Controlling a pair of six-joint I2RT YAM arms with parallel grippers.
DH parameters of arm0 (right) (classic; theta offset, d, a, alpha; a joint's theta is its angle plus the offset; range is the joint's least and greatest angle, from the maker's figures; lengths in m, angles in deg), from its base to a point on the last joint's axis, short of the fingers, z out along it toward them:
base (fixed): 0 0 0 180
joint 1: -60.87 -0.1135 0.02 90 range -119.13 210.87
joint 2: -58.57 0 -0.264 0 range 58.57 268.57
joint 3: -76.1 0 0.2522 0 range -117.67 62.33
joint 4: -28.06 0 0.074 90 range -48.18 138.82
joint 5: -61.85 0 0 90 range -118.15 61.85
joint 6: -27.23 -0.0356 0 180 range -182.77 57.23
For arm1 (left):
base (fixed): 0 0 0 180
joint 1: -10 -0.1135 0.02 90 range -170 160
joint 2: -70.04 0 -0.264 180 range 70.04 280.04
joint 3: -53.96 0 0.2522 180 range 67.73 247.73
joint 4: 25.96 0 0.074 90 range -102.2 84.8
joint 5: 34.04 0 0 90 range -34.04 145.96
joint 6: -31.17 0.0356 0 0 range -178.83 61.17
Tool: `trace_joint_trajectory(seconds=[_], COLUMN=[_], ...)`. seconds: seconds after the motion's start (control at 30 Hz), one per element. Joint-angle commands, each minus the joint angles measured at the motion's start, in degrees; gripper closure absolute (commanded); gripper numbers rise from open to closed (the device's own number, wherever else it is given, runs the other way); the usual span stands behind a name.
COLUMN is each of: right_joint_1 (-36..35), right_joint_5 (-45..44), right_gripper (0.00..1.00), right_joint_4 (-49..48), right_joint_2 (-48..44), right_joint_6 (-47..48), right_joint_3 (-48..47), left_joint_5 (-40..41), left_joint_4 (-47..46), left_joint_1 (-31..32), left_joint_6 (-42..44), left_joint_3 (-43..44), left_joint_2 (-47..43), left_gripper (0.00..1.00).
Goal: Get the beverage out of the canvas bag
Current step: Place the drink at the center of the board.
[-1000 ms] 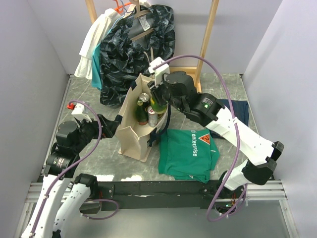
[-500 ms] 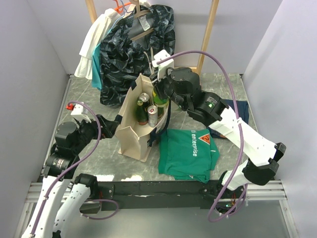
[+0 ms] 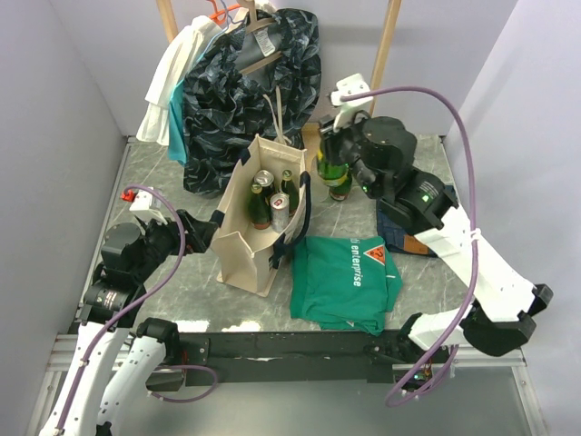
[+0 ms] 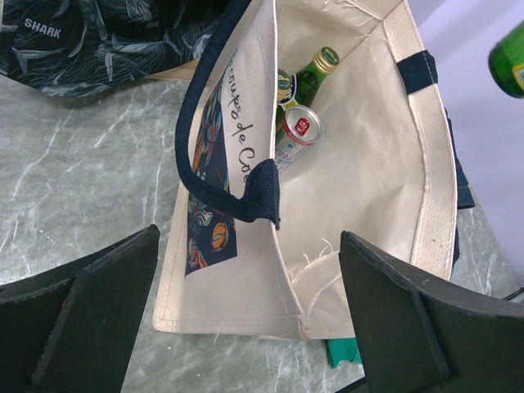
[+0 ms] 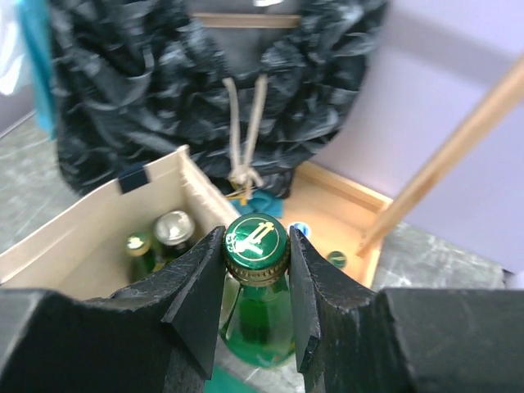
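Observation:
The cream canvas bag (image 3: 243,243) with navy straps stands open left of centre; it also shows in the left wrist view (image 4: 368,205) and the right wrist view (image 5: 90,237). My right gripper (image 3: 343,138) is shut on the capped neck of a green glass bottle (image 3: 333,173), holding it upright in the air right of the bag. In the right wrist view my gripper (image 5: 256,248) clamps the bottle (image 5: 256,327) just under its cap. Two green bottles (image 3: 289,187) and two cans (image 3: 280,212) stand in the bag. My left gripper (image 3: 195,229) is open and empty at the bag's near-left corner.
A green T-shirt (image 3: 345,272) lies right of the bag. A dark patterned garment (image 3: 250,82) and a white shirt (image 3: 172,77) hang on a wooden rack (image 3: 381,64) behind it. The rack's wooden base (image 5: 344,205) lies under the bottle. Navy cloth (image 3: 436,195) lies far right.
My right gripper has lifted the green bottle up out of the bag and carried it to the right and farther back. The left arm has not moved.

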Motion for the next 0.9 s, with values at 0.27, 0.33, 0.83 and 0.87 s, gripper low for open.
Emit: trace_joint_trajectory(seconds=[0.27, 0.33, 0.83, 0.87], right_joint_1=[10.3, 11.3, 21.4, 22.2], right_joint_5=[-2.7, -4.0, -8.9, -9.0], right_gripper=[1.0, 1.0, 1.0, 1.0], right_joint_4=[-15.7, -17.5, -29.1, -30.5], right_joint_2=[-7.4, -7.9, -9.3, -9.8], right_joint_6=[-3.6, -4.3, -14.1, -15.2], right_joint_3=[10.4, 13.3, 29.3, 30.5], left_joint_5=[0.0, 0.0, -0.7, -0.6], left_joint_4=[-2.0, -2.1, -2.2, -2.2], left_joint_1=[0.1, 0.1, 0.1, 0.2], left_joint_6=[-0.5, -0.5, -0.3, -0.3], left_joint_3=[-0.3, -0.2, -0.3, -0.3], left_joint_2=[0.1, 0.0, 0.0, 0.1], left_gripper=[0.03, 0.04, 0.04, 0.04])
